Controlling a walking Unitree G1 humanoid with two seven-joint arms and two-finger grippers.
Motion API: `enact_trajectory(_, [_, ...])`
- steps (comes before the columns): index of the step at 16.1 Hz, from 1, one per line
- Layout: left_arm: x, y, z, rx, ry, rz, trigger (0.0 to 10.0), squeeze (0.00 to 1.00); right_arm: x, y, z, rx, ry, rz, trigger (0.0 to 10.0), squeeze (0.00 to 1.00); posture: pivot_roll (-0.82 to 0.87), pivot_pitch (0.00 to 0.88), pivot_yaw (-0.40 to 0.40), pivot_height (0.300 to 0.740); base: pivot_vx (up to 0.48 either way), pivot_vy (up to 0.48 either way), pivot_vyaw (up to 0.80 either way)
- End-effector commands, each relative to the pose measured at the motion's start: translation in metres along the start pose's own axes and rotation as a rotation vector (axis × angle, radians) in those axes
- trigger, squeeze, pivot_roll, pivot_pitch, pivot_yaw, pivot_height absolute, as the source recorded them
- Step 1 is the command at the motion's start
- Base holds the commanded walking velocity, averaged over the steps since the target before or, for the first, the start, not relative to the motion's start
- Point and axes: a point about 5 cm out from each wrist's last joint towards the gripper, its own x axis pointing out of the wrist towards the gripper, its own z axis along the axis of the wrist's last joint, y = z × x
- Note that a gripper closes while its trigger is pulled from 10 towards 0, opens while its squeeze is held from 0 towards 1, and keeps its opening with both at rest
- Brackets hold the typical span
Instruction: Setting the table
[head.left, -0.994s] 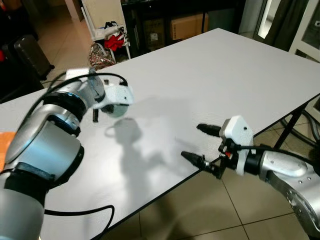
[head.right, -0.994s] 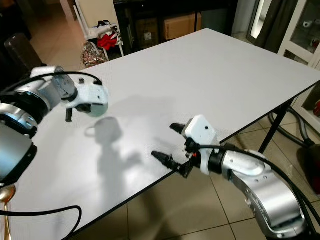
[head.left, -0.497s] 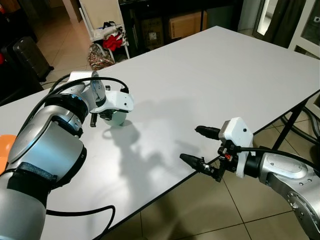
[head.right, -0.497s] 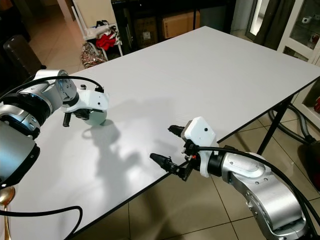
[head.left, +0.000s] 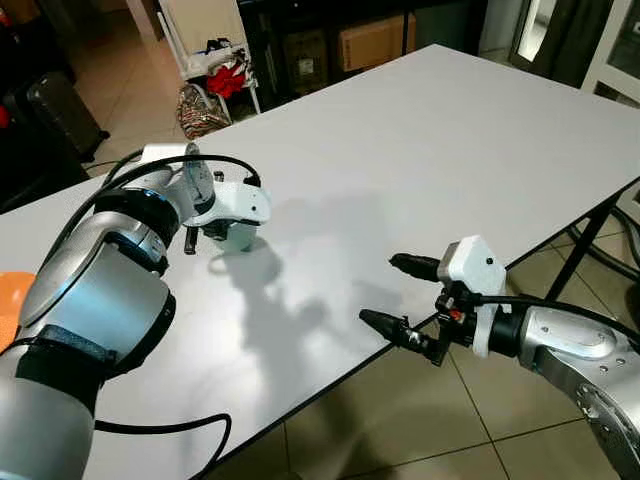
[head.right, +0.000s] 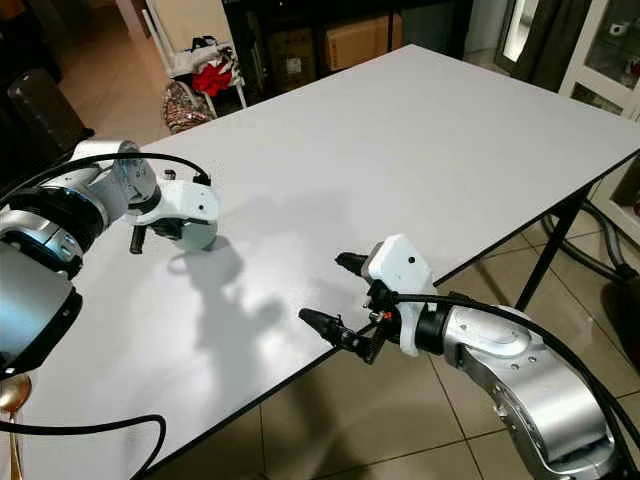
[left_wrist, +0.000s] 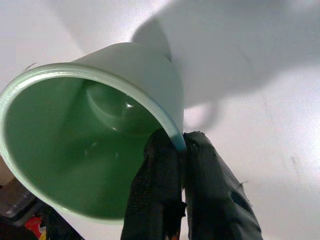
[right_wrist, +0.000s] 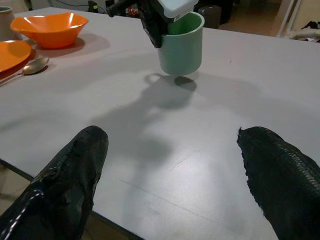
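A pale green cup (head.left: 237, 236) stands upright at the left of the white table (head.left: 420, 150), at or just above its surface; I cannot tell if it touches. My left gripper (left_wrist: 181, 144) is shut on the cup's rim (left_wrist: 172, 135), one finger inside and one outside. In the right wrist view the cup (right_wrist: 182, 46) hangs under the left hand's white housing. My right gripper (head.left: 380, 290) hovers open over the table's near edge, well to the right of the cup, with nothing between its fingers (right_wrist: 75, 175).
An orange bowl (right_wrist: 52, 27), an orange plate (right_wrist: 12, 52) and a spoon (right_wrist: 32, 65) lie on the table further left of the cup. Bags (head.left: 205, 105) sit on the floor beyond the far edge. A black table leg (head.left: 590, 245) stands at the right.
My left arm has brought the cup down only slightly towards the table. The right gripper has stayed open in about the same place.
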Motion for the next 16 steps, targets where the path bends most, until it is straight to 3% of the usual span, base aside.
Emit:
enact_trajectory(1, [0.004,-0.004,-0.007,-0.032,0.002,-0.020,10.0,0.66,-0.001,0.004,0.003,-0.003,-0.009,0.007,10.0,0.00,-0.13,0.041,0.205,0.740,0.000,0.000,0.00])
enact_trajectory(2, [0.004,-0.005,-0.007,-0.033,0.000,-0.024,10.0,0.87,-0.002,0.004,0.003,-0.002,-0.008,0.007,10.0,0.00,-0.13,0.040,0.206,0.740,0.000,0.000,0.00])
enact_trajectory(3, [0.004,-0.005,-0.007,-0.034,-0.001,-0.028,10.0,0.87,-0.002,0.004,0.003,-0.001,-0.008,0.007,10.0,0.00,-0.13,0.040,0.205,0.740,0.000,0.000,0.00])
enact_trajectory(4, [0.004,-0.005,-0.007,-0.035,-0.003,-0.031,10.0,0.98,-0.001,0.004,0.003,-0.001,-0.008,0.007,10.0,0.00,-0.13,0.040,0.206,0.740,0.000,0.000,0.00])
enact_trajectory(9, [0.002,-0.003,-0.006,-0.048,-0.031,-0.005,10.0,1.00,0.000,0.005,0.004,-0.003,-0.011,0.009,10.0,0.00,-0.13,0.032,0.209,0.740,0.000,0.000,0.00])
enact_trajectory(10, [-0.005,0.002,-0.005,-0.064,-0.087,0.011,10.0,0.95,-0.001,0.006,0.005,-0.003,-0.012,0.009,10.0,0.00,-0.13,0.023,0.207,0.740,0.000,0.000,0.00])
enact_trajectory(11, [-0.011,0.006,-0.004,-0.081,-0.136,0.016,10.0,0.69,-0.002,0.006,0.005,-0.003,-0.014,0.008,10.0,0.00,-0.13,0.020,0.207,0.740,0.000,0.000,0.00])
enact_trajectory(12, [-0.017,0.008,-0.004,-0.102,-0.192,0.014,10.0,0.00,-0.003,0.006,0.006,0.001,-0.017,0.008,10.0,0.00,-0.13,0.015,0.207,0.740,0.000,0.000,0.00])
enact_trajectory(14, [-0.028,0.013,-0.005,-0.129,-0.291,0.024,10.0,0.00,-0.003,0.006,0.007,0.003,-0.021,0.010,10.0,0.00,-0.13,0.008,0.207,0.740,0.000,0.000,0.00])
enact_trajectory(16, [-0.048,0.020,-0.006,-0.183,-0.514,0.041,10.0,0.00,-0.003,0.006,0.010,0.008,-0.040,0.001,10.0,0.00,-0.13,0.000,0.208,0.740,0.000,0.000,0.00])
